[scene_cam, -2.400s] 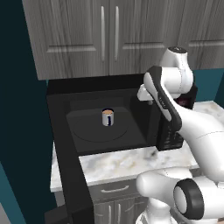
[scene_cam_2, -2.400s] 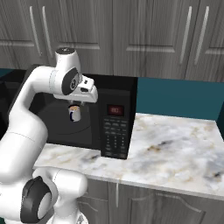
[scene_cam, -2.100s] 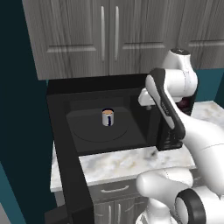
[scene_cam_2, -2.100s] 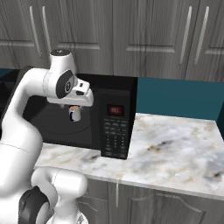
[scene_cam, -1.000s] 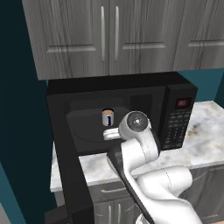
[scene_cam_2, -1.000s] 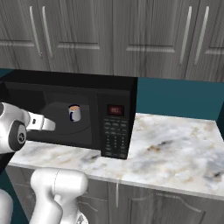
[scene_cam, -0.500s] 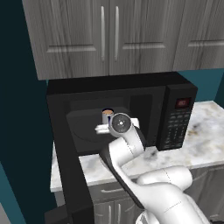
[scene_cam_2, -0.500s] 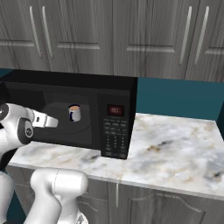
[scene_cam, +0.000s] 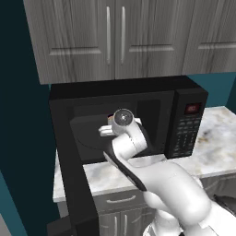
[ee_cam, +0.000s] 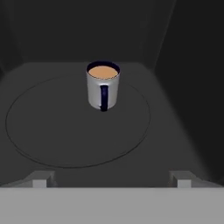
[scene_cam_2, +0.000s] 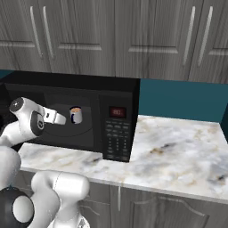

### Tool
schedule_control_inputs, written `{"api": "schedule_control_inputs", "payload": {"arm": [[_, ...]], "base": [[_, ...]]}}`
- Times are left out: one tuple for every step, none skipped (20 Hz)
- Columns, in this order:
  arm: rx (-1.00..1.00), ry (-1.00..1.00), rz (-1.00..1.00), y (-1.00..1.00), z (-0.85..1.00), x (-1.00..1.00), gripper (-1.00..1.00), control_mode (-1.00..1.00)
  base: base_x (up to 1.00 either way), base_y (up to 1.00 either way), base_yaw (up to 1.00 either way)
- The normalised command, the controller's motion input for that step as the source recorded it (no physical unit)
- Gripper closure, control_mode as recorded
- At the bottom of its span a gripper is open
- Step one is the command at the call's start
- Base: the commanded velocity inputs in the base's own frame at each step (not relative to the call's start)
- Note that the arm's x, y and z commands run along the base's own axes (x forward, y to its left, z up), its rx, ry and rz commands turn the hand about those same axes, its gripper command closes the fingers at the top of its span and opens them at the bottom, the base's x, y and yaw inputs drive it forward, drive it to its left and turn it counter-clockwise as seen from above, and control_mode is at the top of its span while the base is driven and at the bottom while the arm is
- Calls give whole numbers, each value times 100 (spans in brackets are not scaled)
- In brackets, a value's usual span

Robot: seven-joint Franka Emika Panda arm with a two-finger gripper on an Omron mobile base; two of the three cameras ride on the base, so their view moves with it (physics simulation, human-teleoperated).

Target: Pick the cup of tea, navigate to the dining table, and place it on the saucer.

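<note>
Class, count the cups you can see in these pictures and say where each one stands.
1. The cup of tea stands upright on the round turntable inside the open microwave, its handle facing the camera on the hand. No other cup shows.

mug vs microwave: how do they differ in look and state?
The mug is small, round and pale grey; the microwave is a big black box. The mug stands upright, full of light-brown tea, on the round turntable; the microwave stands on the counter with its door swung open. Both have dark trim.
</note>
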Motion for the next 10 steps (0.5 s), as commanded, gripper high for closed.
{"api": "schedule_control_inputs", "payload": {"arm": [[0,10,0,0,-16,69,-100,-100],[0,11,0,0,-22,68,-100,-100],[0,11,0,0,-21,62,-100,-100],[0,9,0,0,-21,56,-100,-100],[0,7,0,0,-21,52,-100,-100],[0,4,0,0,-21,53,-100,-100],[0,3,0,0,-21,36,-100,-100],[0,2,0,0,-31,34,-100,-100],[0,4,0,0,-39,29,-100,-100],[0,3,0,0,-42,31,-100,-100]], "base": [[0,0,0],[0,0,0],[0,0,0],[0,0,0],[0,0,0],[0,0,0],[0,0,0],[0,0,0],[0,0,0],[0,0,0]]}}
